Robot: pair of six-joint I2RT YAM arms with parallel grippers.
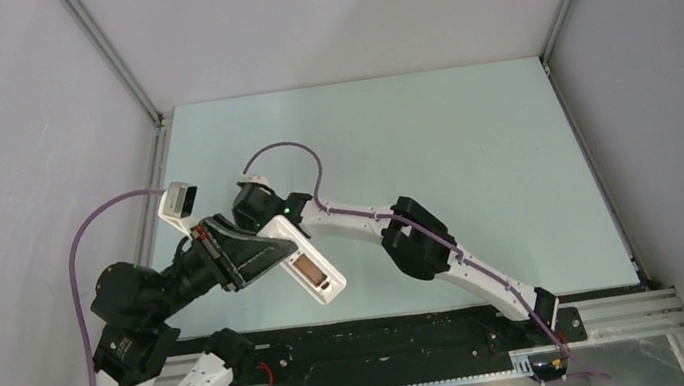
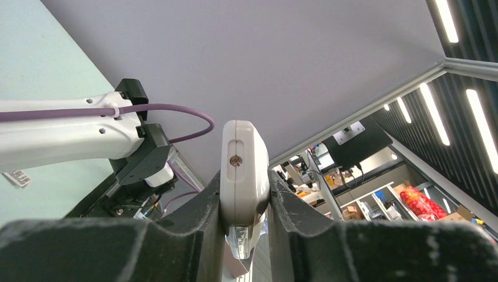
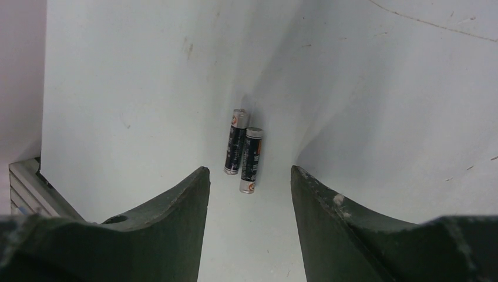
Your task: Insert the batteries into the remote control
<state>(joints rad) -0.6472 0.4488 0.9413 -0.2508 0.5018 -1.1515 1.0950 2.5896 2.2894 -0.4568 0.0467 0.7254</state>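
One remote control [image 2: 244, 164] sits clamped edge-on in the left gripper's [image 2: 244, 185] closed jaws. Two batteries [image 3: 237, 141] lie side by side on the table [image 3: 135, 88], at twelve o'clock from the right gripper's [image 3: 248, 173] parted, empty jaws.

Items counted were two batteries [image 3: 237, 141], one white remote control [image 1: 308, 259], two robot arms [image 1: 476, 275], and two purple cables [image 1: 283, 147].
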